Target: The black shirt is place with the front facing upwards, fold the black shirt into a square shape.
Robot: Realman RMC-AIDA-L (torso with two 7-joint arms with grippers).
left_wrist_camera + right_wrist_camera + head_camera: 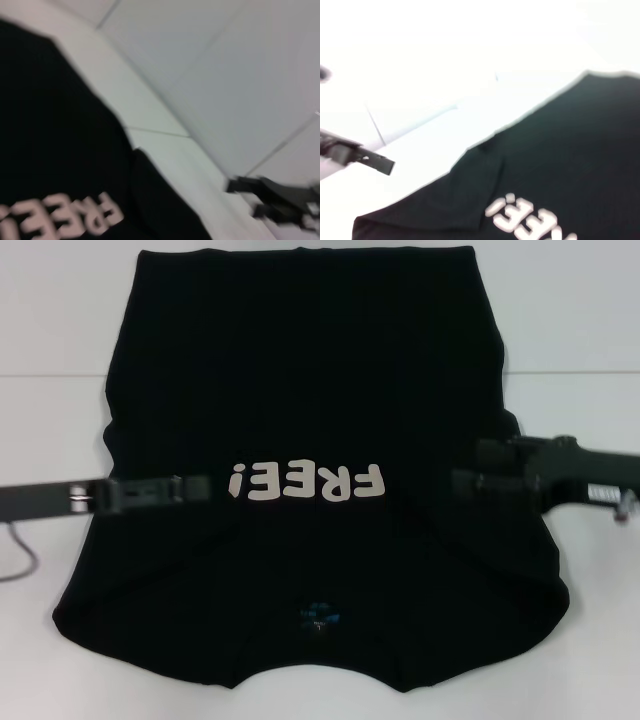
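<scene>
The black shirt (300, 390) lies flat on the white table (60, 320), front up. Its cream "FREE!" letters (305, 482) read upside down to me, and the blue neck label (318, 618) is at the near edge. My left gripper (200, 487) reaches in over the shirt's left side, level with the letters. My right gripper (462, 483) reaches in over the right side at the same height. The left wrist view shows the shirt (50, 125) and the right gripper (240, 186) farther off. The right wrist view shows the shirt (580, 150) and the left gripper (387, 165).
A seam line (570, 372) crosses the table behind the shirt's middle. A thin grey cable (25, 550) hangs under the left arm near the table's left edge.
</scene>
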